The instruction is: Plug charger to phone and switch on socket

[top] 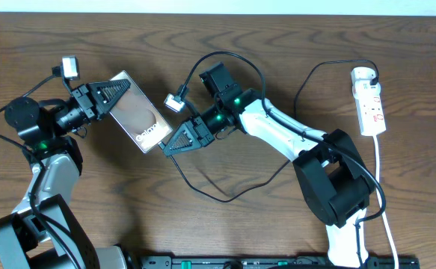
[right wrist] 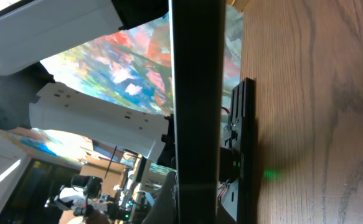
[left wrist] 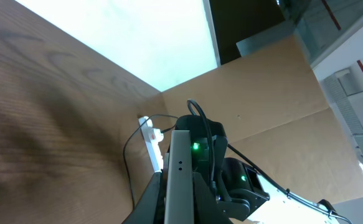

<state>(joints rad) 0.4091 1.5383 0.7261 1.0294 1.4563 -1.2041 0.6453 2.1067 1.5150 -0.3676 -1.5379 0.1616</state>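
Glossy brownish-grey phone (top: pixel 137 113) with white lettering, black cable (top: pixel 227 199), white socket (top: pixel 369 101) with red marks, dark brown wood-grain table (top: pixel 165 224)

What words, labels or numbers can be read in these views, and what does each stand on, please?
"Galaxy": white lettering on the face of the phone, near one end; whatever follows it cannot be read.
Red marks on the socket: too small to read.
Wrist views: no text.
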